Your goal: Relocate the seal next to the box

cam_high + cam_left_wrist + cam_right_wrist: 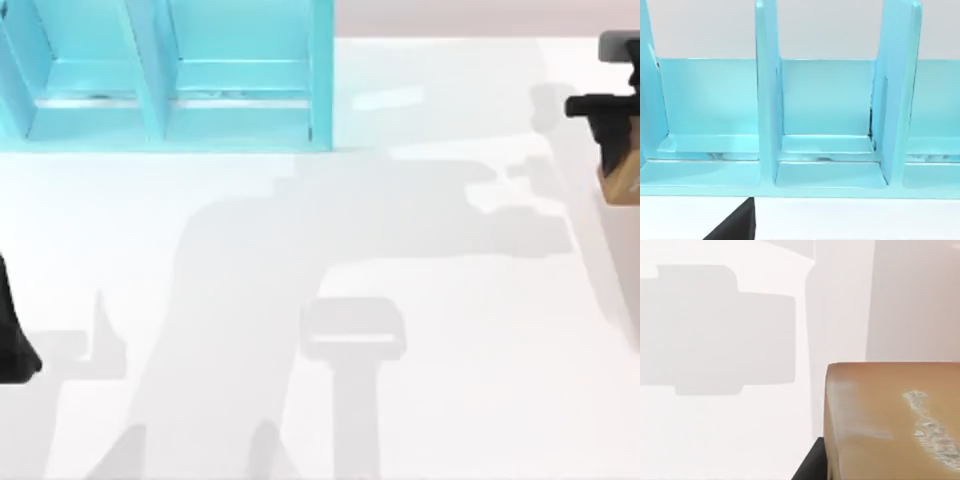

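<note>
The seal (624, 172) is a small tan block at the far right edge of the top view, and my right gripper (610, 130) is shut on it. Seen close up in the right wrist view, the seal (890, 420) has faint white markings on one face and a black finger (810, 467) beside it. The box (320, 80) is a light blue open case with upright dividers at the back left of the table. My left arm (12, 340) is parked at the left edge, and the left wrist view faces the box (767, 100) from close by.
The table (420, 400) is white, crossed by grey shadows of the arms. The box's right wall is far to the left of the seal. A black finger (735, 227) of the left gripper shows in front of the box.
</note>
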